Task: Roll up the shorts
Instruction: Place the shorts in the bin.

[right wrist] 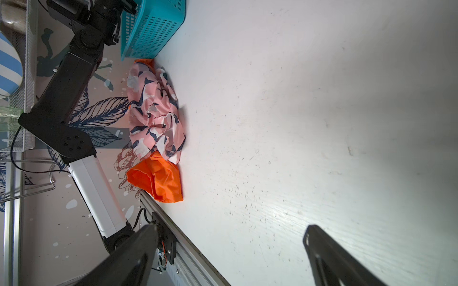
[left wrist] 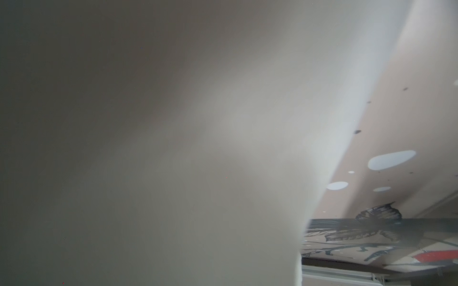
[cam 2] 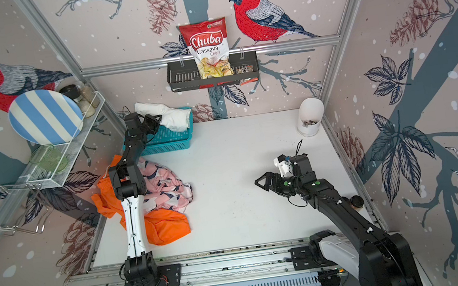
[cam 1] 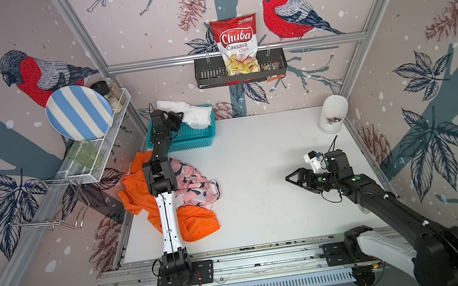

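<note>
Watching from the side, I see the left gripper (cam 1: 174, 120) closed, apparently pinching the rolled white shorts (cam 1: 191, 114) over the teal basket (cam 1: 192, 143) at the back. The right gripper (cam 1: 293, 179) hangs wide open and empty above the bare table (cam 1: 267, 151). Pink shark-print shorts (cam 1: 194, 183) lie crumpled on the orange shorts (cam 1: 196, 223) under the left arm; both look light, limp and a bit slippery, so I'd grip the gathered waistband, the firmest part, and flatten them before rolling.
</note>
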Available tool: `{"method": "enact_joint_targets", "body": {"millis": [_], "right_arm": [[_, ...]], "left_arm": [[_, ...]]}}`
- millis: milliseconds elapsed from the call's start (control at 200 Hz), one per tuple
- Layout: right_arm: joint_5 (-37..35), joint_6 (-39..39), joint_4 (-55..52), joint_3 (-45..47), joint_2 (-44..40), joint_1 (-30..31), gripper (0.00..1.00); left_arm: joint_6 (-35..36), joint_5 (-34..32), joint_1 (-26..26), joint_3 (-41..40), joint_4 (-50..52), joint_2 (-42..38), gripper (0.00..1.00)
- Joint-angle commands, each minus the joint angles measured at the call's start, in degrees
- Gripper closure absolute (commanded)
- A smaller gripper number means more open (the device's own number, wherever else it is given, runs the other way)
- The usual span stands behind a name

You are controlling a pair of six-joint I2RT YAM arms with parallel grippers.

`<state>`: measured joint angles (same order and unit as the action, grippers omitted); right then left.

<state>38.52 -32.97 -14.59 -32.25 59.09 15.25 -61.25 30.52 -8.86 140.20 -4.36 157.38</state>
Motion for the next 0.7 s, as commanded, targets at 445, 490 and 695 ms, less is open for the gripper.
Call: {"method": "enact_joint_targets", "body": {"millis": [445,490,695], "right_arm": [[-0.25,1.74,-1.59,-1.82,-1.25,-0.04,0.02],[-0.25,1.91,-2.15,-2.24,-1.5,-0.09,0.01],[-0.71,1.52,-2.29,-2.75,-3.45,-0.13,0.01]], "left_arm": [[-9.35,-7.08,0.34,2.38,18.45,2.39,0.83],[-9.33,-7.22,0.42,3.58,19.57,2.22,0.66],[-9.67,-11.15,0.95,3.4,25.73,-4.1,0.18]]}}
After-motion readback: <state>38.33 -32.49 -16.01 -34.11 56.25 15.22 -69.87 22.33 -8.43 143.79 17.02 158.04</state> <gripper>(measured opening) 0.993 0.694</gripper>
